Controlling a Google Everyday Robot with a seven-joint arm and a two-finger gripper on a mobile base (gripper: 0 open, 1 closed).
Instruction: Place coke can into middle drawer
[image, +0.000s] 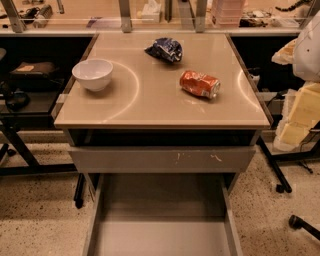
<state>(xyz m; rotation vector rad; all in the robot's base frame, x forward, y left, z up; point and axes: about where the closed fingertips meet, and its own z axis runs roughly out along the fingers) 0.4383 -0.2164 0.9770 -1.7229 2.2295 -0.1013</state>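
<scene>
Can: the small red-orange coke can with white lettering and silver ends (200, 84) lies on its side on the bench top, right of centre, one silver end turned toward the right front corner.
Bench: a glossy tan square-topped bench (150, 107) carries the can; nothing touches the can.
Bag: a crumpled dark blue shiny snack bag (165, 50) sits behind the can, near the back edge, apart from it.
Bowl: a round white bowl (93, 74) stands upright near the left edge, well apart from the can.
Upper front: a flat grey drawer front with white scratch marks (162, 159) sits just under the bench top.
Drawer: the wide shallow grey metal middle drawer (162, 235) is pulled out toward me below that front, showing its plain flat floor and low side walls.
Gripper: in view at the right edge, spread wide open.
Right side: the pale yellow blocky shapes are my gripper's fingers.
</scene>
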